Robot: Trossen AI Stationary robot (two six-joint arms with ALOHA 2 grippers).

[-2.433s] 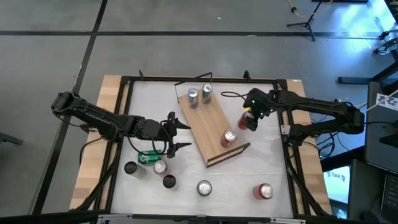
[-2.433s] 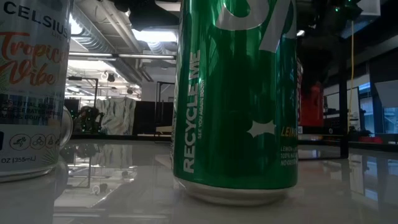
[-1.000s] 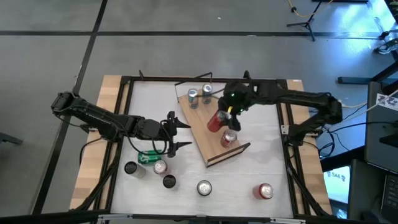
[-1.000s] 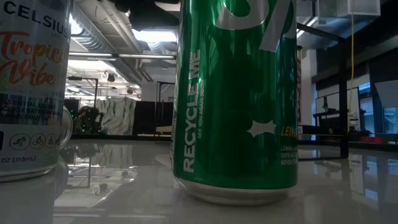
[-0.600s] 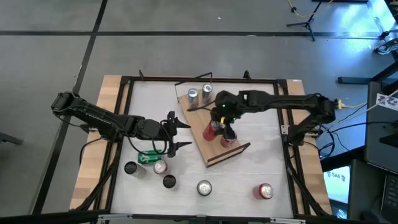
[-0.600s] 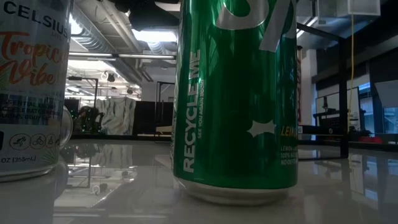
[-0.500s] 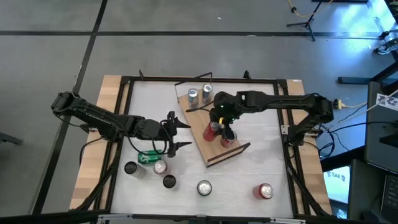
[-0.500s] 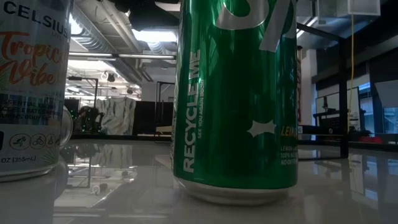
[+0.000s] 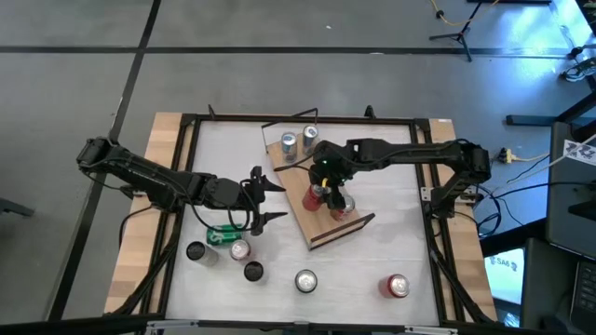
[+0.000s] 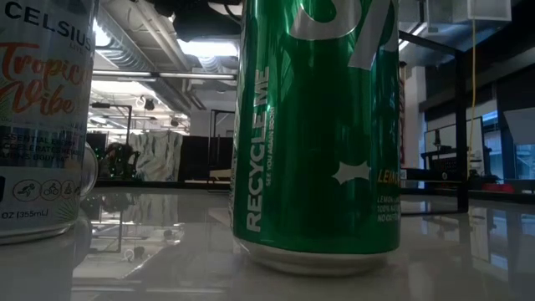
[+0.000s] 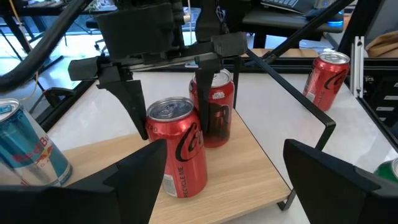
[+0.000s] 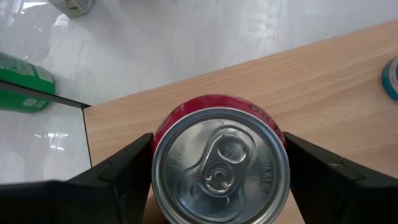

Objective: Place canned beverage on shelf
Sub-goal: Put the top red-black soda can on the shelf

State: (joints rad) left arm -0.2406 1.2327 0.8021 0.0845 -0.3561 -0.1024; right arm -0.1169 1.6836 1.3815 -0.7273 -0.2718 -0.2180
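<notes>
1. Right gripper (image 9: 320,189): over the shelf, fingers clamped on either side of a red can (image 12: 219,165), one pad (image 12: 118,171) against each flank.
2. Red can, held: upright, on or just above the shelf board, near the shelf's dark-rimmed end; whether its base touches the wood cannot be told.
3. Second red can (image 9: 341,206): upright on the shelf, just beside the held can, toward the dark rim.
4. Shelf (image 9: 300,191): light-wood board lying at a slant on the table (image 9: 400,242), dark rim at one end, thin black wire frame at the other.
5. Two silver-topped cans (image 9: 298,141): upright at the shelf's wire-frame end, well apart from the red pair.
6. Left gripper (image 9: 264,200): off the shelf's long side, fingers spread, nothing between them.
7. Green can (image 9: 222,235): lying on its side on the table, off the shelf, near the left gripper.
8. Five more cans stand on the table beyond the shelf's rimmed end.
</notes>
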